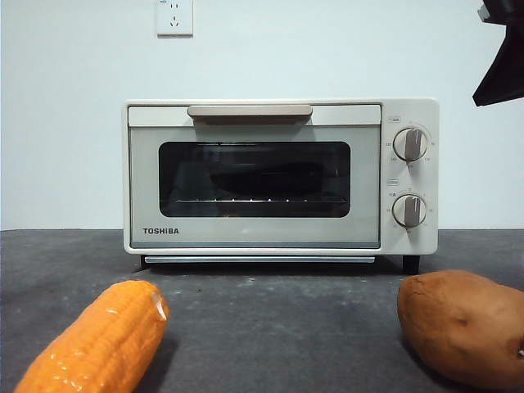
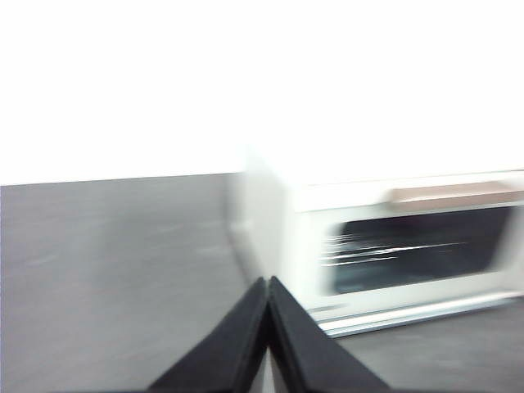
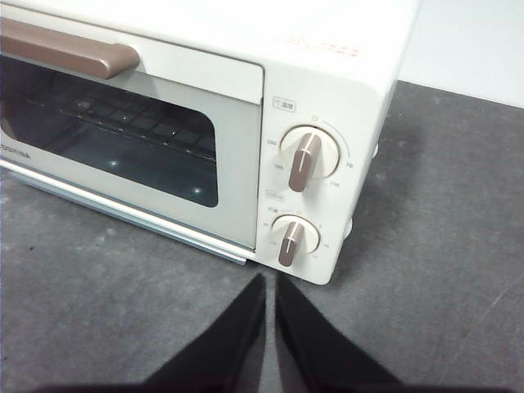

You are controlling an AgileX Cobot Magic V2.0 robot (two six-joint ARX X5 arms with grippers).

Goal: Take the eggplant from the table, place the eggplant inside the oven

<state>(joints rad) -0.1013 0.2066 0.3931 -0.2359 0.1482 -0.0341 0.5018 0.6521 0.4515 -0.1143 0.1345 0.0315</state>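
The cream TOSHIBA oven (image 1: pixel 254 233) stands on the dark grey table (image 1: pixel 278 327) with its door closed. Behind the dark glass a dark elongated shape, the eggplant (image 1: pixel 266 176), lies on the rack. My left gripper (image 2: pixel 268 285) is shut and empty, off the oven's (image 2: pixel 303 246) left front corner; that view is blurred. My right gripper (image 3: pixel 270 282) is shut and empty above the table, in front of the oven's (image 3: pixel 319 90) two knobs. Only a black arm tip (image 1: pixel 499 57) shows at the front view's top right corner.
An orange corn cob (image 1: pixel 98 344) lies at the front left of the table. A brown sweet potato (image 1: pixel 463 323) lies at the front right. A white wall with a socket (image 1: pixel 174 16) stands behind the oven.
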